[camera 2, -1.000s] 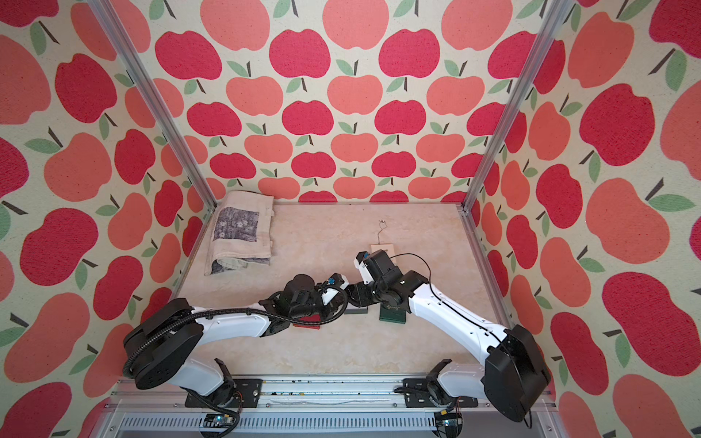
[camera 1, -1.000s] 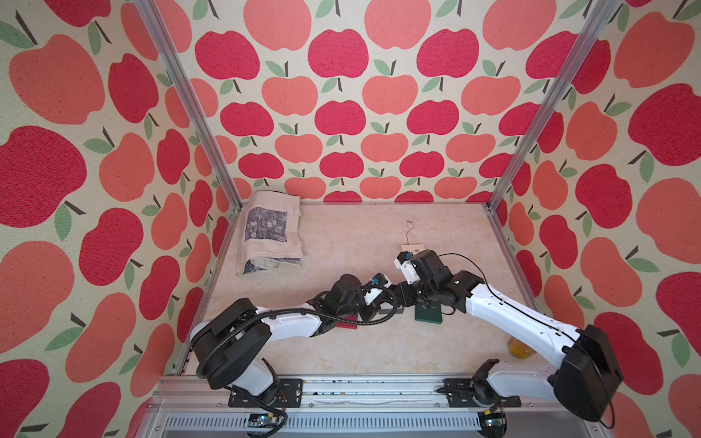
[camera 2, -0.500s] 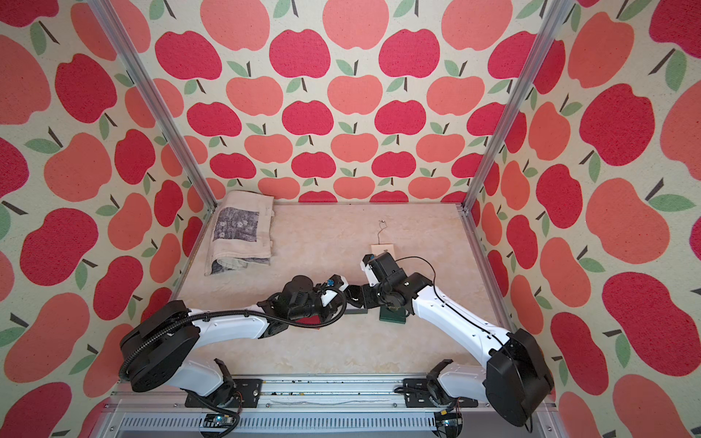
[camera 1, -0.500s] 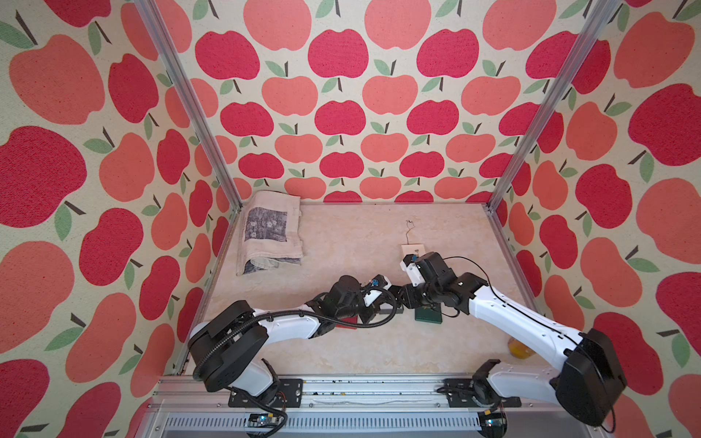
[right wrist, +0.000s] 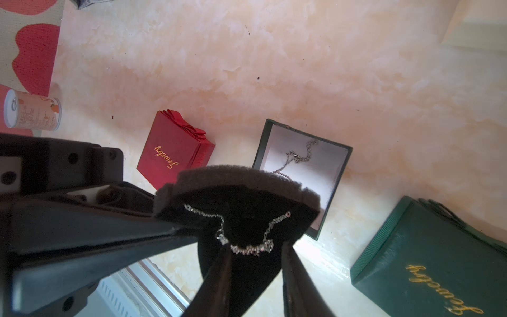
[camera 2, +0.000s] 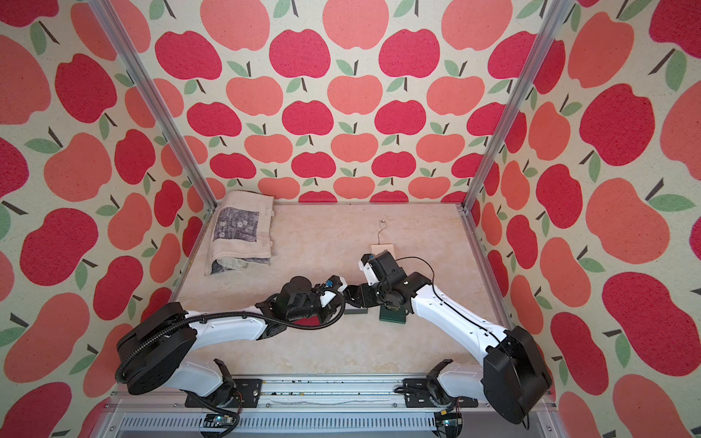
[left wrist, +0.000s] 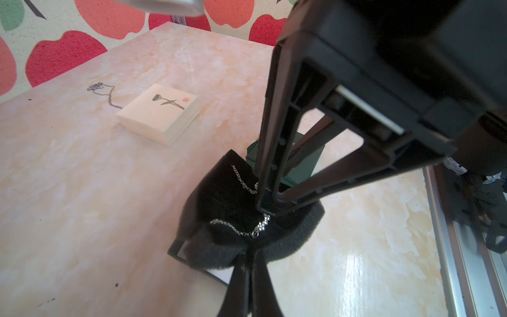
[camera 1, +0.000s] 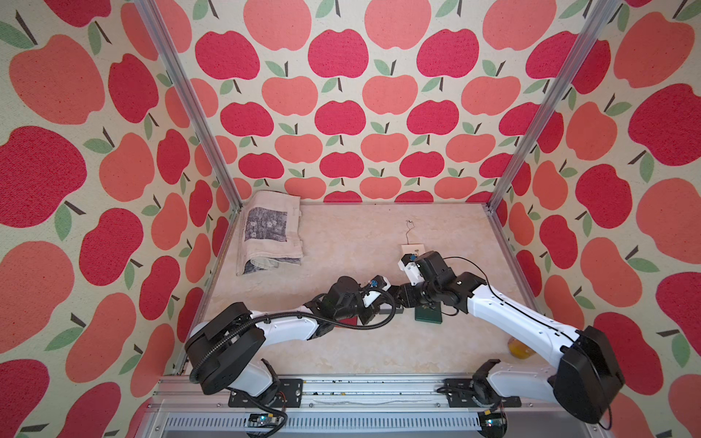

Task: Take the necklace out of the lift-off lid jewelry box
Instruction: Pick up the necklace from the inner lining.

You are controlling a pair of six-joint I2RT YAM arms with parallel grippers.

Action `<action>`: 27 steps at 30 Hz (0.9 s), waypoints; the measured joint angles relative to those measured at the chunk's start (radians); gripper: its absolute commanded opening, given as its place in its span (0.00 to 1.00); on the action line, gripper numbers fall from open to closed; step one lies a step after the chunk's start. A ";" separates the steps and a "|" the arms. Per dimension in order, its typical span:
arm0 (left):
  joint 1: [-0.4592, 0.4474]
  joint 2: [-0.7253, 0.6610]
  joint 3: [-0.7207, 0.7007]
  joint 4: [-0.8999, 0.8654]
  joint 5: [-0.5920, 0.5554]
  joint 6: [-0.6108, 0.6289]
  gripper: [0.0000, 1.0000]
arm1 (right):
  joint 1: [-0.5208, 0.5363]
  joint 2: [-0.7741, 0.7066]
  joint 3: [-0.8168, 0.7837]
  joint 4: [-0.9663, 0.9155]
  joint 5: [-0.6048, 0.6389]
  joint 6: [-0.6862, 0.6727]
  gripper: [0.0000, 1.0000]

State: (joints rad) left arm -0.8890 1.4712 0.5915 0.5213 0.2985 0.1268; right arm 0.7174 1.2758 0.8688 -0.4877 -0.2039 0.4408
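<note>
Left claw (left wrist: 249, 263) is pinched shut on the edge of the foam pad (left wrist: 219, 197), holding it bent above the open box (right wrist: 339, 175). Right claw (right wrist: 255, 252) is partly open, tips straddling the necklace (left wrist: 238, 232) pendant on the pad, gripping nothing that I can see. I'd pinch just the pendant, not the foam, then pull slowly, since the clasp end trails into the box. The lid (right wrist: 428, 255) sits off to the side.

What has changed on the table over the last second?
Very little. The right gripper shifted slightly sideways and came back; it stands open, a finger on each side of the necklace on the pad. Nothing was taken or let go. The left gripper still pinches the pad; the box, lid and red box stayed put.
</note>
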 measured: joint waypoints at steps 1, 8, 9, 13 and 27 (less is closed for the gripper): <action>0.000 0.000 0.000 0.000 0.000 0.000 0.00 | 0.000 0.001 0.000 0.002 -0.006 0.000 0.33; 0.000 -0.001 -0.005 0.000 -0.004 0.001 0.00 | -0.005 0.016 -0.006 0.033 -0.065 0.016 0.32; 0.000 -0.002 -0.005 0.000 -0.004 0.003 0.00 | -0.005 0.017 -0.010 0.041 -0.072 0.019 0.31; 0.000 -0.010 -0.012 0.000 -0.005 0.004 0.00 | -0.005 0.017 -0.017 0.064 -0.098 0.031 0.31; -0.006 -0.025 -0.019 0.009 -0.014 0.008 0.00 | -0.013 -0.002 -0.023 0.071 -0.117 0.037 0.32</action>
State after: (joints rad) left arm -0.8948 1.4460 0.5728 0.5301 0.2840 0.1345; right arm 0.7048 1.2743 0.8459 -0.4168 -0.3210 0.4782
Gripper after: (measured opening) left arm 0.053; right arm 0.318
